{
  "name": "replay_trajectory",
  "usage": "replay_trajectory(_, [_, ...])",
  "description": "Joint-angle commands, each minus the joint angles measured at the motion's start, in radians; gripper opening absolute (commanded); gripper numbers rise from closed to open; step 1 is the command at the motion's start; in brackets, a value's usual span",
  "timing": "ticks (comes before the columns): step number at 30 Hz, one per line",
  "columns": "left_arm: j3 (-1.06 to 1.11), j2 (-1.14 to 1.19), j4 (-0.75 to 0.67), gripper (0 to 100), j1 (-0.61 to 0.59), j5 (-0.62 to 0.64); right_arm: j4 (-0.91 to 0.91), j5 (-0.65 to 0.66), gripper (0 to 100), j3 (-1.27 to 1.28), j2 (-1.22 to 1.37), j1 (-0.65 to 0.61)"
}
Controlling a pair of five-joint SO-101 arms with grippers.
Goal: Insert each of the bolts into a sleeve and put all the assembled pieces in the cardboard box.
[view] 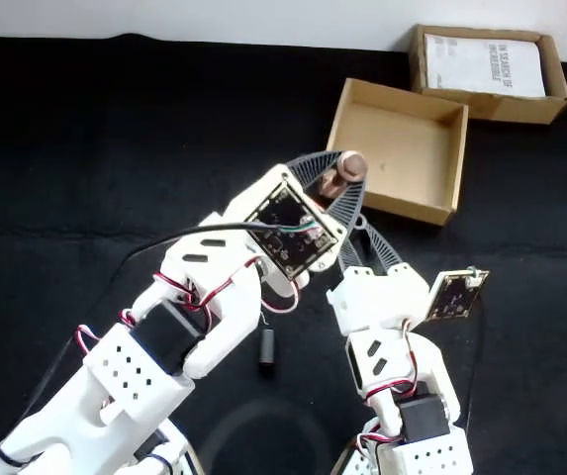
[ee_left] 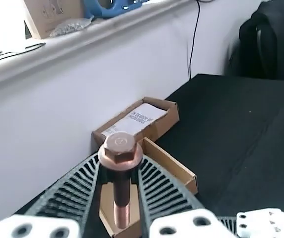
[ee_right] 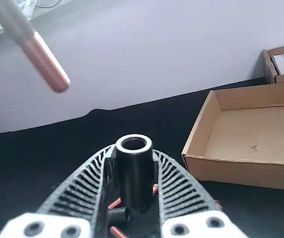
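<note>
Holding bolt (ee_left: 120, 198) in left gripper (ee_left: 120, 163), sleeve (ee_right: 133, 173) upright in right gripper (ee_right: 133, 148), both clamped tight, near the box (view: 399, 148); insertion step, I think, next needs bolt tip lined w/ sleeve hole

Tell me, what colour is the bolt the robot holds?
Copper; the bolt shows best in the left wrist view.
</note>
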Motion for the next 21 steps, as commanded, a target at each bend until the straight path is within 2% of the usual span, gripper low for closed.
replay_trajectory(1, [-0.076,-0.016,-0.020,1,0.012,0.092,0.005,0.029,0.6,0.131,0.005,-0.028])
replay_trajectory(5, [-0.134,0.051,-0.015,1,0.005,0.163,0.005,0.157,0.6,0.131,0.005,-0.088])
replay_trajectory(12, [-0.232,0.108,0.141,1,0.005,0.247,0.004,0.157,0.6,0.133,0.005,-0.070])
replay_trajectory(21, [-0.188,0.111,0.150,1,0.005,0.255,0.004,0.157,0.6,0.133,0.005,-0.070])
